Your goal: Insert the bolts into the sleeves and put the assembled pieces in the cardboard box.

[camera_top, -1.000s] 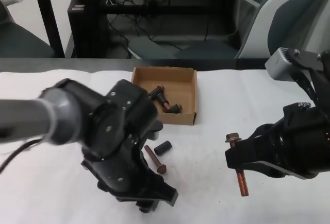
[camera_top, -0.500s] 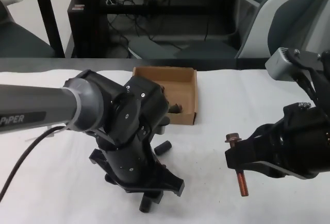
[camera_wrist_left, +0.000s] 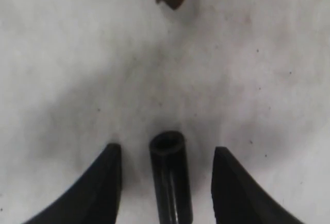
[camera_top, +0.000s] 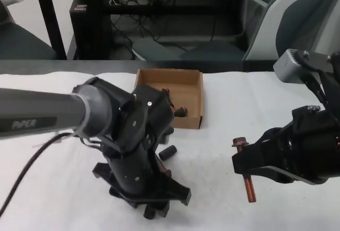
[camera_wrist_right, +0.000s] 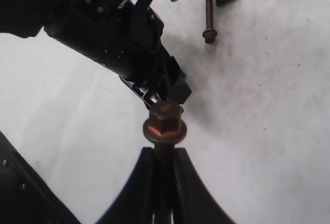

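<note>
A short black sleeve point(camera_wrist_left: 170, 183) lies on the white cloth between the fingers of my open left gripper point(camera_wrist_left: 166, 151), which touch neither side of it. In the high view that gripper point(camera_top: 151, 210) points down near the front edge. My right gripper point(camera_top: 245, 163) is shut on the shank of a copper bolt point(camera_top: 249, 188), held upright with its hex head point(camera_wrist_right: 165, 123) on top, above the cloth at the right. The cardboard box point(camera_top: 172, 120) stands at the back centre with assembled pieces point(camera_top: 179, 111) inside.
A second black sleeve point(camera_top: 168, 152) and a loose bolt point(camera_wrist_right: 208, 10) lie on the cloth between the box and the left arm, the bolt partly hidden by that arm in the high view. Bare cloth lies to the right of the box.
The left arm has swung inward and turned, bringing its gripper down around the sleeve at the front. The right arm and its bolt have stayed still.
</note>
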You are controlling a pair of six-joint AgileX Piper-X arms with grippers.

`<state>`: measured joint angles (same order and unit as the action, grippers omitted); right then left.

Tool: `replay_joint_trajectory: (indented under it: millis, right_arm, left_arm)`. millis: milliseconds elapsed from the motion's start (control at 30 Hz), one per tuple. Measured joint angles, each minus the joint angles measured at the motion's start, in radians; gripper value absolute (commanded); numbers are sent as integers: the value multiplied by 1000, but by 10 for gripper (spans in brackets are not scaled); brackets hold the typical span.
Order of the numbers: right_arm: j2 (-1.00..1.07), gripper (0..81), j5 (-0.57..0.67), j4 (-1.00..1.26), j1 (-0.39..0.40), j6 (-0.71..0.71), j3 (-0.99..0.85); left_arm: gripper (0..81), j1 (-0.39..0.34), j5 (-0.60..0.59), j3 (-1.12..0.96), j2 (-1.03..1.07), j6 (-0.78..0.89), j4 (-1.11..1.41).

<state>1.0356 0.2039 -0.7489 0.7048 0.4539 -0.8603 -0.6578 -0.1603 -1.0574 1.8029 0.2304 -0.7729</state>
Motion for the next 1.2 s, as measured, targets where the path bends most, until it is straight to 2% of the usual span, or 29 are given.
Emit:
replay_joint_trajectory:
  millis: [200,267,333,467,967,1200]
  right_arm:
    - [0,6,0,0,0,0,0]
    - [0,6,0,0,0,0,0]
    - [0,6,0,0,0,0,0]
    - [0,6,0,0,0,0,0]
    - [0,6,-2,0,0,-8,0]
    - [0,6,-2,12,0,-66,4]
  left_arm:
    - [538,0,8,-6,5,24,-2]
    - [489,0,8,-6,5,24,-2]
    - [360,0,17,-6,5,24,-4]
    - [0,3,42,-6,8,19,-16]
    - [17,1,86,-4,-5,-52,-65]
    - [17,59,12,8,-120,-52,46]
